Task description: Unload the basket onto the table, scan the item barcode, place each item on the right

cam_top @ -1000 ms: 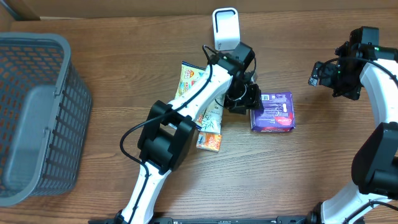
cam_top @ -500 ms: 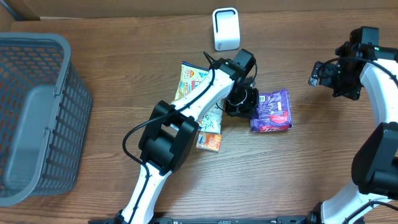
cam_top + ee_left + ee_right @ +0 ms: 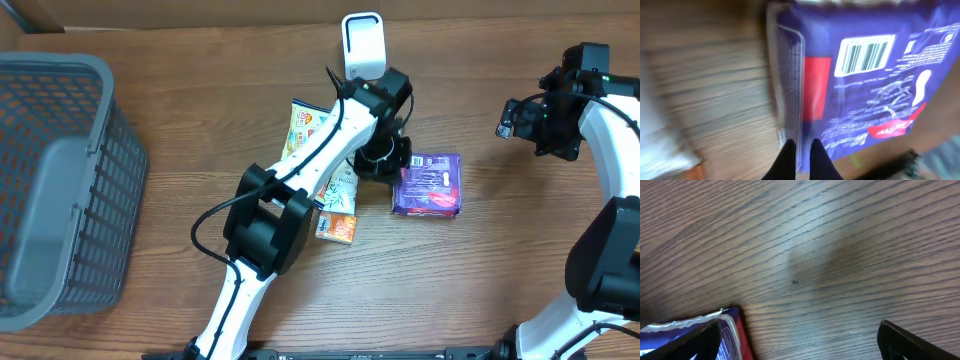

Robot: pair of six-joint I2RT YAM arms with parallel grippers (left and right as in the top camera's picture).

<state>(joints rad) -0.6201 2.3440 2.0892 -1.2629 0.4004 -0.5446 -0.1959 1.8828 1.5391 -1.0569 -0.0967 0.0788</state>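
Basket: a grey mesh basket (image 3: 118,170) sits at the left edge of the table (image 3: 500,270), out of the action.
Snack packets: a small pile of snack packets (image 3: 318,140) lies mid-table, partly under the left arm.
Scanner: the white scanner (image 3: 363,45) stands at the far edge, near the middle, and that's the target.
Left gripper: the left gripper (image 3: 396,168) is just above the table, and its fingers (image 3: 789,155) are pinched shut on the left edge seam of the purple packet.
Purple packet: the purple packet (image 3: 430,188) is mid-table, just right of the left gripper. It runs rightward, straight out from the pinch. From above it looks nearly square, so I can only loosely call its long axis left-to-right.
Barcode: the barcode (image 3: 863,56) is on the upward face, out past the fingertips and clear of the pinch.
Key relation: the scanner lies toward the far edge and a shade left of the packet. The code faces up, not at the scanner, so my read is lift, carry back and tilt that face toward it.
Right gripper: the right gripper (image 3: 522,118) hangs over the right side, jaws wide and empty, well apart from the packet.
Nearer arm: the left arm, and it's already gripping.
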